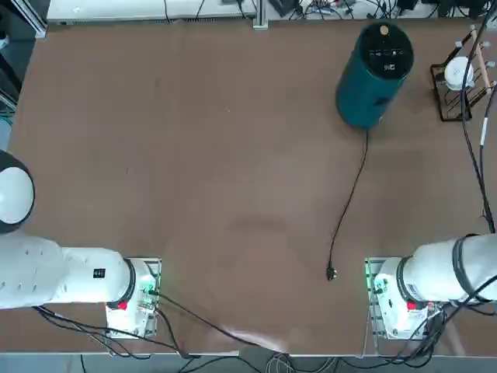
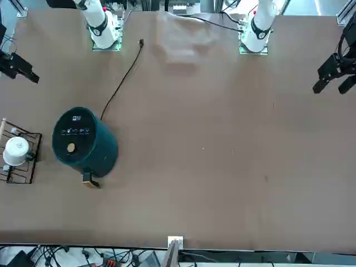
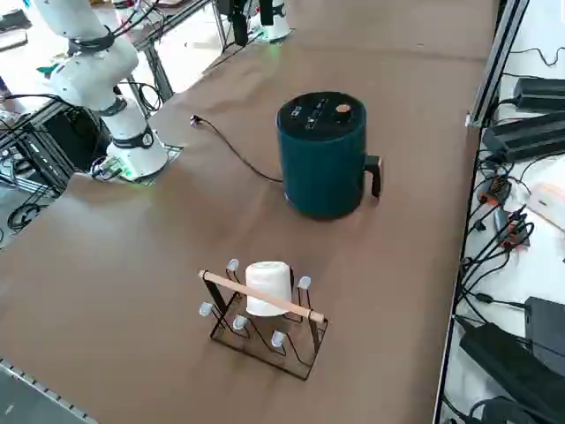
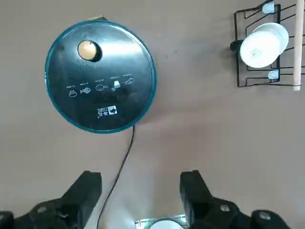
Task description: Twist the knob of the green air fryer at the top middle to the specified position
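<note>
right gripper: spread apart, empty, above the table, clear of the fryer | green air fryer: standing far right | knob: on far part of lid; small, probably smooth, lightly stiff; pinch squarely by rim, twist without shoving fryer

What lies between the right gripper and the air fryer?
In the right wrist view, only the black cord on the tabletop shows between the right gripper, open above the table, and the air fryer.

Robotics lab, robot arms bolted down, cables everywhere
</note>
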{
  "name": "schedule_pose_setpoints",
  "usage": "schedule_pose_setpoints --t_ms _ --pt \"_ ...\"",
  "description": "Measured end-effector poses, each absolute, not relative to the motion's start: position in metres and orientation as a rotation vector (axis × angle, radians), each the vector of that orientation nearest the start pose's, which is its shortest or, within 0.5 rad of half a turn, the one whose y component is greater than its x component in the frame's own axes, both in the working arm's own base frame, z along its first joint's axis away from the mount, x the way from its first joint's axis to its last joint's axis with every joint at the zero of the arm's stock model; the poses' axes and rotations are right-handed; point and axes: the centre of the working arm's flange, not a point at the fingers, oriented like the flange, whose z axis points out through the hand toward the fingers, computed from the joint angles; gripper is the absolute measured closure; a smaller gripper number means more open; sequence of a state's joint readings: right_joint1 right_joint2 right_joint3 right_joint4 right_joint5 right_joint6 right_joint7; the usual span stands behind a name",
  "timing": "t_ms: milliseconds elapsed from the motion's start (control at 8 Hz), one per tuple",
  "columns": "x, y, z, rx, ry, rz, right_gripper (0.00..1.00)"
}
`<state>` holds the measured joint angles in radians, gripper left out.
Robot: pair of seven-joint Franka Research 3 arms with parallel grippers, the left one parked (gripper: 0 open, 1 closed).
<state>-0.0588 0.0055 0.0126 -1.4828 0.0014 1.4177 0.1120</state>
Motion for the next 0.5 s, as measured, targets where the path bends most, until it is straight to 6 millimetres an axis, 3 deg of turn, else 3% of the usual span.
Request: schedule_pose_setpoints --t_ms 500 --pt "0.5396 -0.0248 0.6491 -3.131 0.247 0.115 0.00"
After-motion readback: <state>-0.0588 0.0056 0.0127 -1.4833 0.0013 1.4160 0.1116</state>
